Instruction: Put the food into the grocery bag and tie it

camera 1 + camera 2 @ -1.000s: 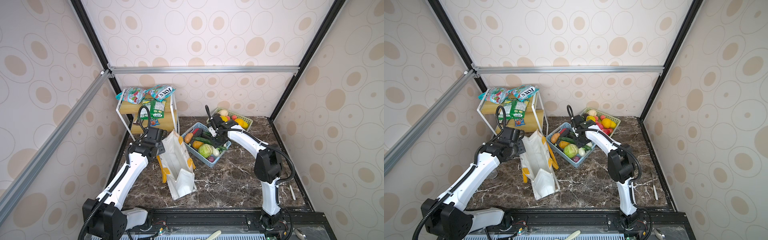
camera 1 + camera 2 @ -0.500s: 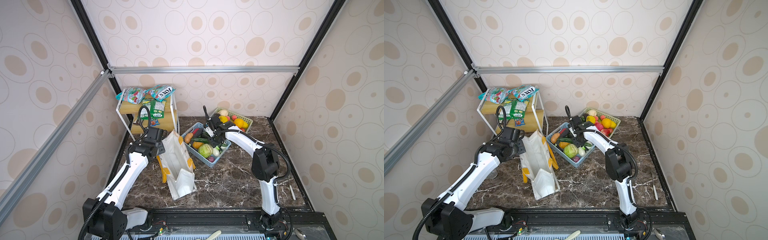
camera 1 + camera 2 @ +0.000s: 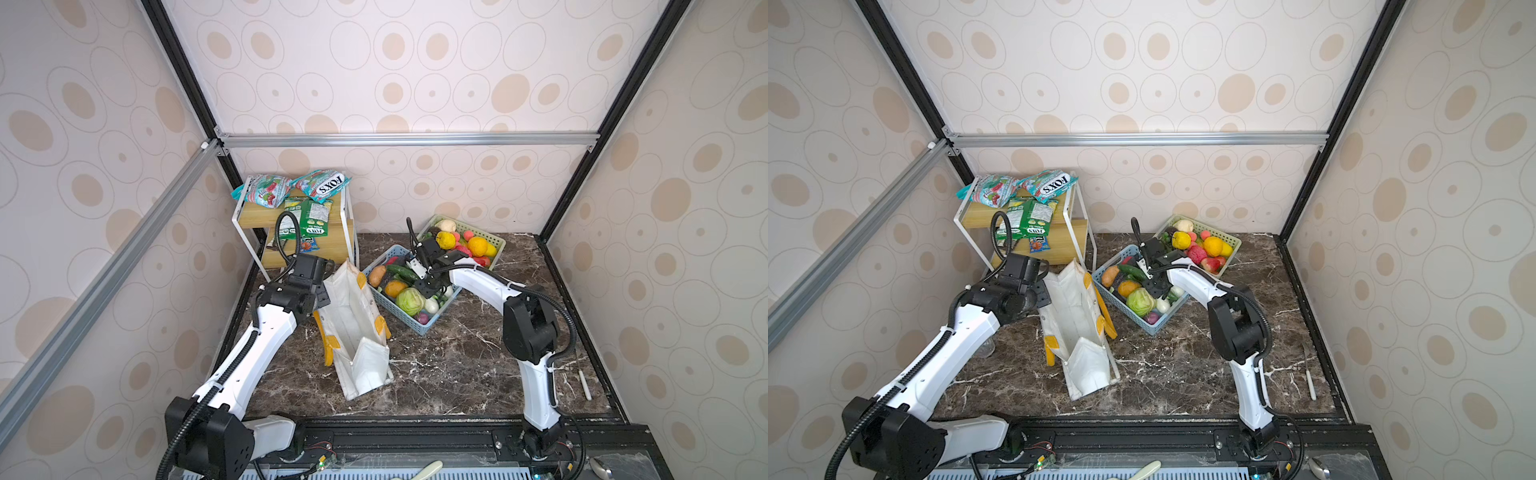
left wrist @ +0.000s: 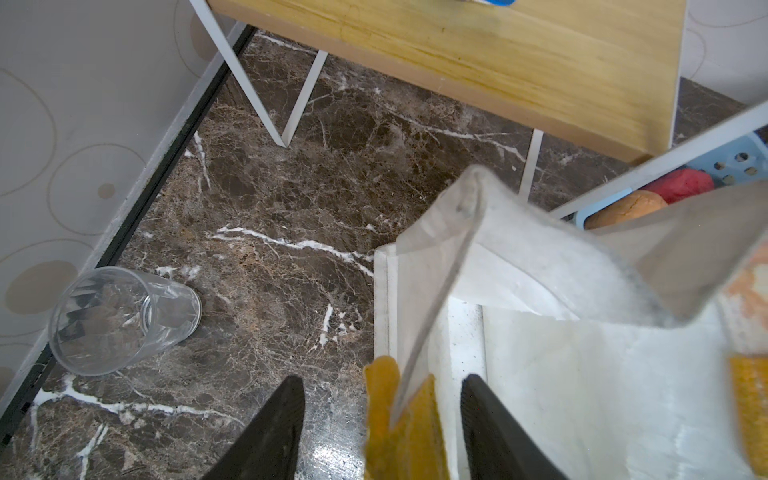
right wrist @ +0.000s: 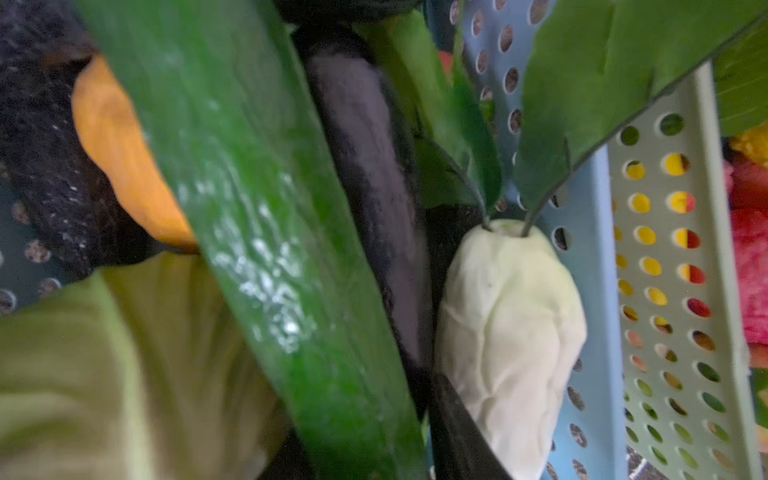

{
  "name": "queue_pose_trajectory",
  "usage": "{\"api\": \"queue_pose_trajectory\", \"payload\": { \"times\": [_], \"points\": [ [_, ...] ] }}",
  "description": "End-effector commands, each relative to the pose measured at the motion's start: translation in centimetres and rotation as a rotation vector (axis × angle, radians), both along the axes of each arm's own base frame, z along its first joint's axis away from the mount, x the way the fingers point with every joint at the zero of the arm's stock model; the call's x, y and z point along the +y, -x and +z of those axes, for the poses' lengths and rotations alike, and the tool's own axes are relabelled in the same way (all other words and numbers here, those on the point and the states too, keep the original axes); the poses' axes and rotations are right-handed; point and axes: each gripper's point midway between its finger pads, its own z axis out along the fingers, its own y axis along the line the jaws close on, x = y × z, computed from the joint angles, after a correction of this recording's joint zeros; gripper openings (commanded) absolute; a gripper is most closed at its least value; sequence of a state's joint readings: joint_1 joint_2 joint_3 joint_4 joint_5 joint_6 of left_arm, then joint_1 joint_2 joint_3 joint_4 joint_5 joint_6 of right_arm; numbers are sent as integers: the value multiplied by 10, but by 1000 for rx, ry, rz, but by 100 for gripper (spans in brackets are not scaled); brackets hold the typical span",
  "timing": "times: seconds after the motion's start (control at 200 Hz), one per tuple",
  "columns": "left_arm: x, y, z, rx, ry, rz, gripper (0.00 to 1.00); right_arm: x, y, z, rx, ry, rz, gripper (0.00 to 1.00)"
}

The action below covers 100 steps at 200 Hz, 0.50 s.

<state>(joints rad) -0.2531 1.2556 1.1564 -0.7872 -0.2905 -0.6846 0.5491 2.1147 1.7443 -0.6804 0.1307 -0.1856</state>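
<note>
Bag [image 3: 353, 316] stands open, left of centre, white fabric walls sagging inward, nothing visible inside. Food sits piled in the blue basket [image 3: 424, 330] just right of the bag and in the green basket [image 3: 496, 240] beyond it, far right. Left claw [image 4: 382, 379] is at the bag's far left rim, jaws apart, straddling the wall and a yellow handle [image 4: 399, 428] without pinching them. Right claw [image 3: 428, 284] is down among the blue basket's food. The wrist view shows only one finger [image 5: 457, 432], wedged between a dark eggplant [image 5: 365, 187] and a white leafy root [image 5: 511, 332], with a cucumber [image 5: 257, 232] alongside, so I cannot tell whether it grips anything. Handling, judged: the pieces look like light moulded plastic, stiff and smooth, so likely to slip or roll. Best to take long ones like the cucumber across the middle and round ones at their widest. The root's green leaves look thin and floppy, so take it by the body. The bag is soft and will likely fold unless its rim is held. The handles look limp enough to knot.
</note>
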Motion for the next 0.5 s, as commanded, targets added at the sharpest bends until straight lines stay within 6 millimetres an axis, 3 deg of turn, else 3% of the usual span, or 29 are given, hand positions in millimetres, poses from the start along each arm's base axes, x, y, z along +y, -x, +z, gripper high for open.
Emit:
{"api": "queue_pose_trajectory", "payload": {
  "times": [0.0,0.3,0.495],
  "points": [
    [6,1,14,-41,5,38,61,5,12,13,0,-34,31,35],
    [12,-1,20,-69,-35,40,61,5,20,41,-23,-91,13,30],
    [9,-9,25,-96,-29,28,61,4,26,47,-9,-106,5,32]
  ]
}}
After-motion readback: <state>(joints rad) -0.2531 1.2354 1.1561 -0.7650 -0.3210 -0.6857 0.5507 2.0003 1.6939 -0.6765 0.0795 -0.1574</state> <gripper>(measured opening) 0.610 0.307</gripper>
